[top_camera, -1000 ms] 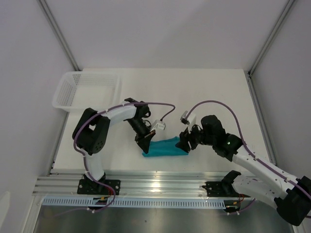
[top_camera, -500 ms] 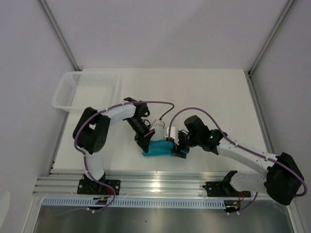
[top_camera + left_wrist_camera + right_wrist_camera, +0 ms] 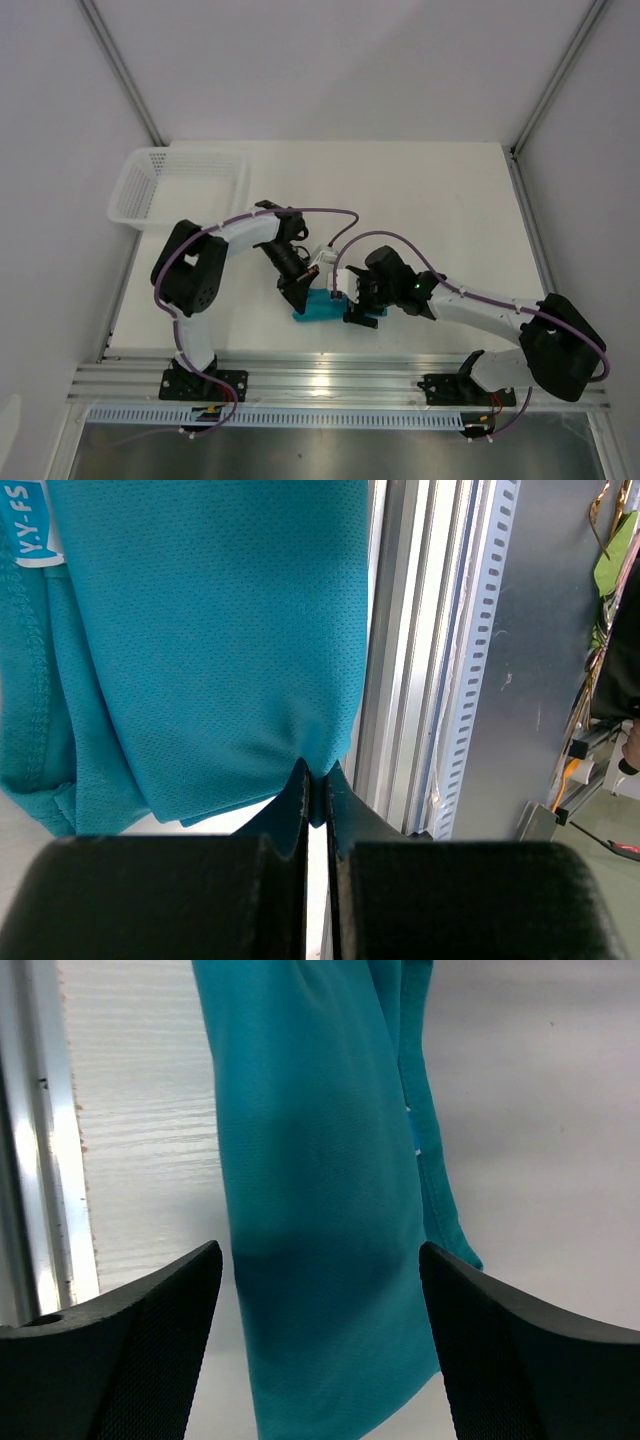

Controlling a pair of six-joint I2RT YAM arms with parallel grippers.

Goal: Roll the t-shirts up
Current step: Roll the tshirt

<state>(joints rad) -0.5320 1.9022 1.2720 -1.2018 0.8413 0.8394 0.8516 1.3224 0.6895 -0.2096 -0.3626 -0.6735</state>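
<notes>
Firstly, at the far left corner of the table stands a white mesh basket. From above I see only its own white mesh floor inside it. The teal t-shirt is not in this basket. It lies well apart from it, on the table close to the near edge, as a short bunched strip between the two grippers.

Going to the right, the left arm bends over the table and its left gripper comes down on the left end of the t-shirt. In the left wrist view this gripper is pressed together on a small pinch of the teal cloth, and the cloth puckers just at the tips. A blue neck label with white letters shows at the upper left corner of that view. Beside the cloth runs the metal rail of the table's near edge.

More to the right, the right gripper sits at the other end of the strip. In the right wrist view its jaws stand wide apart, one black finger on each side of the folded cloth. It holds nothing. I cannot tell whether the fingers touch the cloth or the table.
</notes>
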